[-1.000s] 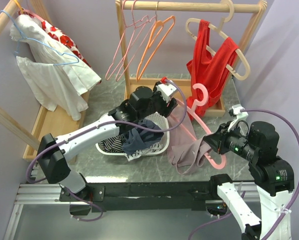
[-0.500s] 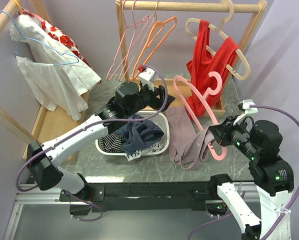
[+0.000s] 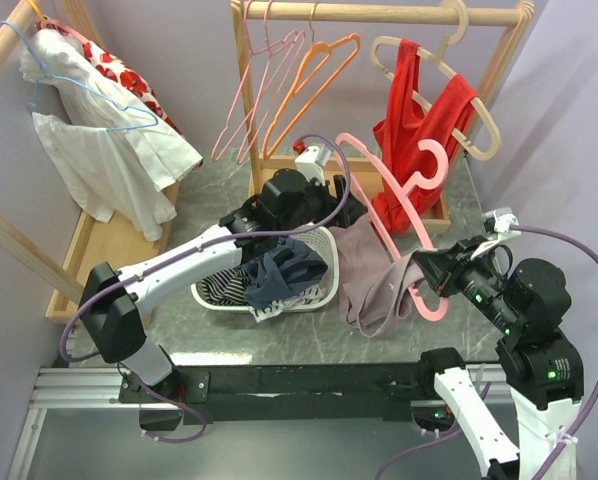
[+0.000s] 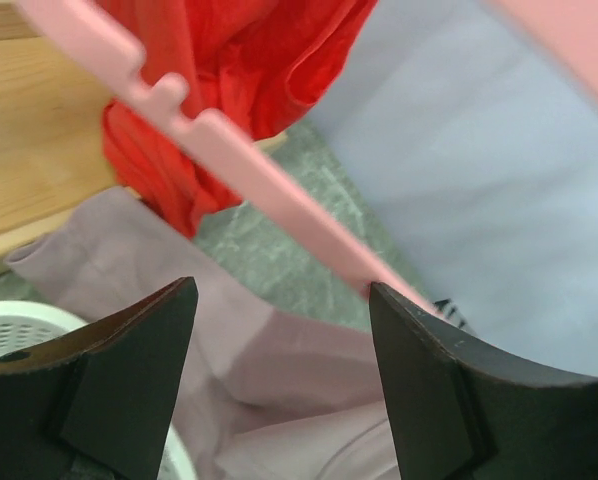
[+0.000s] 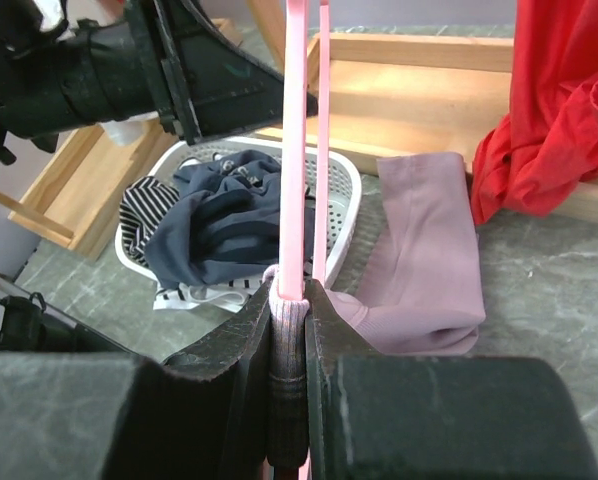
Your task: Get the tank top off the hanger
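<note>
The mauve tank top (image 3: 371, 278) lies crumpled on the table, with one strap still round the pink hanger (image 3: 384, 205). My right gripper (image 3: 426, 272) is shut on the hanger's lower end, and the strap is pinched between its jaws. The right wrist view shows the gripper (image 5: 291, 290), the hanger (image 5: 297, 150) rising from it and the tank top (image 5: 424, 260) to the right. My left gripper (image 3: 347, 208) is open above the garment's far end. In its wrist view the gripper (image 4: 284, 300) holds nothing; the tank top (image 4: 279, 370) lies below and the hanger (image 4: 269, 190) crosses behind.
A white basket (image 3: 331, 262) of dark and striped clothes sits left of the tank top. A red garment (image 3: 419, 125) hangs on a beige hanger from the wooden rack (image 3: 379, 12), beside orange and pink hangers. A white garment (image 3: 99, 140) hangs at far left.
My left gripper opened wider, swung up and left, then came back over the tank top. The right gripper lifted and tilted the pink hanger; the garment slid lower along it.
</note>
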Robot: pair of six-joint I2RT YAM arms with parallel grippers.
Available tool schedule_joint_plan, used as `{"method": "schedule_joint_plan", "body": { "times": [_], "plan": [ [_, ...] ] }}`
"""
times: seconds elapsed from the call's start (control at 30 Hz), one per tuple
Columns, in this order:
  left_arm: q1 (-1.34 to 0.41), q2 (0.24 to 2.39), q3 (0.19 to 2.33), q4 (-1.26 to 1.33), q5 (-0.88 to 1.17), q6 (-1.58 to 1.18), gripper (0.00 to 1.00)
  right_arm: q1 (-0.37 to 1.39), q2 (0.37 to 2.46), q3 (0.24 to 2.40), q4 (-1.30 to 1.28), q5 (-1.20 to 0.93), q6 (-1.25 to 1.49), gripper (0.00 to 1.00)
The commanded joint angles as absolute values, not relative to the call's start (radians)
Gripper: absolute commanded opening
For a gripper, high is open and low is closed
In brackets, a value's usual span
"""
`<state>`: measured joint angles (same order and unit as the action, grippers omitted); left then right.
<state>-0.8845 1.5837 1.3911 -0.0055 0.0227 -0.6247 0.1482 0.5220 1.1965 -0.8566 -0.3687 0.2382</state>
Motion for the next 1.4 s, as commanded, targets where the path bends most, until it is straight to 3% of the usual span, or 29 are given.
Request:
{"method": "schedule_joint_plan", "body": {
  "times": [0.0, 0.27, 0.77, 0.87, 0.97, 1.07, 1.13, 1.23, 1.33, 1.37],
  "plan": [
    [-0.893, 1.545, 1.411, 0.078, 0.003, -0.729, 0.77, 0.152, 0.500, 1.187, -0.744, -0.414, 0.250, 0.00],
    [-0.894, 1.535, 1.370, 0.153, 0.029, -0.779, 0.77, 0.150, 0.495, 1.184, -0.756, -0.408, 0.239, 0.00],
    [-0.907, 1.655, 1.417, 0.167, 0.049, -0.802, 0.53, 0.152, 0.454, 1.146, -0.672, -0.494, 0.282, 0.00],
    [-0.908, 1.651, 1.414, 0.176, 0.049, -0.795, 0.38, 0.150, 0.460, 1.147, -0.680, -0.502, 0.276, 0.00],
    [-0.908, 1.647, 1.428, 0.167, 0.045, -0.776, 0.14, 0.150, 0.466, 1.141, -0.686, -0.502, 0.268, 0.00],
    [-0.908, 1.657, 1.460, 0.135, 0.048, -0.762, 0.01, 0.149, 0.469, 1.135, -0.686, -0.496, 0.265, 0.00],
    [-0.908, 1.657, 1.457, 0.138, 0.052, -0.764, 0.01, 0.150, 0.469, 1.132, -0.681, -0.494, 0.267, 0.03],
    [-0.908, 1.661, 1.451, 0.140, 0.058, -0.764, 0.01, 0.150, 0.468, 1.129, -0.676, -0.482, 0.264, 0.25],
    [-0.908, 1.664, 1.459, 0.118, 0.049, -0.755, 0.01, 0.150, 0.471, 1.127, -0.690, -0.469, 0.259, 0.27],
    [-0.908, 1.666, 1.462, 0.114, 0.034, -0.750, 0.01, 0.152, 0.472, 1.129, -0.705, -0.454, 0.256, 0.35]
  ]
}}
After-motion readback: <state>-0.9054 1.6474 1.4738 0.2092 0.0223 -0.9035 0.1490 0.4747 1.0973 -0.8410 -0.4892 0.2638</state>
